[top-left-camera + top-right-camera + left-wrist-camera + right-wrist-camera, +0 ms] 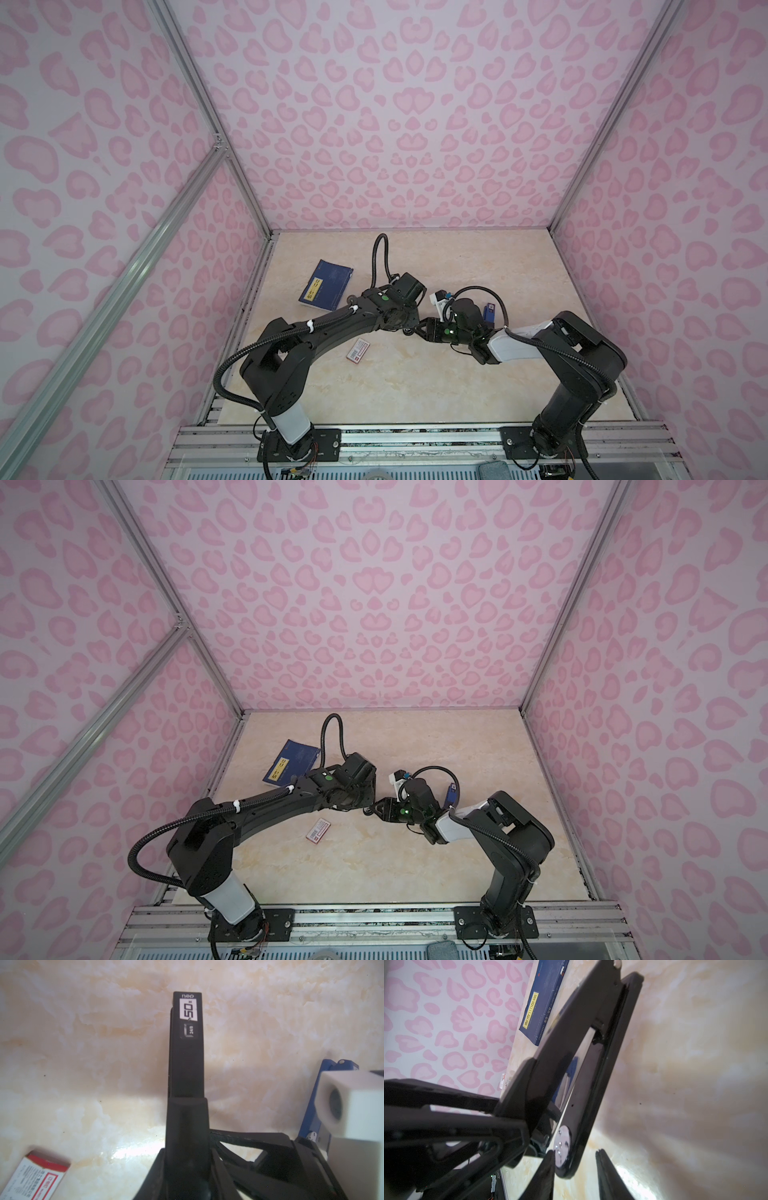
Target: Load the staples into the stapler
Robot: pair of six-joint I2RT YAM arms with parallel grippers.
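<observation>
— Over the middle of the marbled tabletop [415, 395] both arms meet, wrist to wrist. What has the left gripper [187, 1105] got?

— It's clamped on the black stapler [187, 1053]. From the left wrist camera the stapler sticks straight out past the fingers, long and narrow. It has a white label [188, 1009] reading "50" near its far end and a smaller "24/6" mark just below that.

— Closed up, or opened?

— Opened. From the right wrist camera its top arm and base spread into a narrow V, joined at the far end. The base carries a round metal plate [562, 1142] at the near end.

— And the right gripper [575, 1152]?

— Its jaws stand apart, straddling that near end of the base. One finger [548, 1167] sits right beside the plate, and the other has a plain gap between it and the stapler. Whether the near one actually touches, I can't quite say, because it's blurred that close up.

— Anything else lying about?

— A red-and-white box [358, 348] lies flat on the table in front of the left forearm, apart from the stapler. A blue book [326, 284] lies further back on the left, near the wall. A small blue object [490, 311] stands just behind the right wrist.
</observation>
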